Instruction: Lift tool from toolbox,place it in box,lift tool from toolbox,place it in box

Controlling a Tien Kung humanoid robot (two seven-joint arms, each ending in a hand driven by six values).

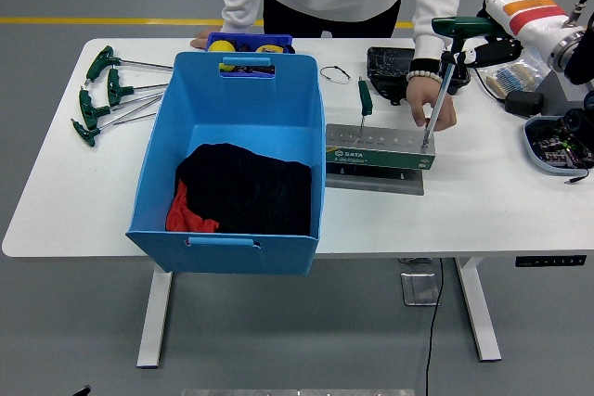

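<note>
Right robot hand (483, 48) grips the green T-handle tool (444, 67), shaft tip at the toolbox's (379, 148) right holes. A person's hand (436, 110) braces that toolbox so it can't lift. The blue box (232, 173) waits left on the desk (483, 210).

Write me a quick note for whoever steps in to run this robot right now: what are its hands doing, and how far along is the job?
Right hand: shut on a green T-handle tool, tip at the toolbox rack.
Left hand: out of view.
A person's hand rests at the rack's right end.
One more tool stands in the rack; four lie left of the blue box.
Done: no tool visible in the box, only dark and red cloth.
Left: carry this tool to the box, then the second.
</note>
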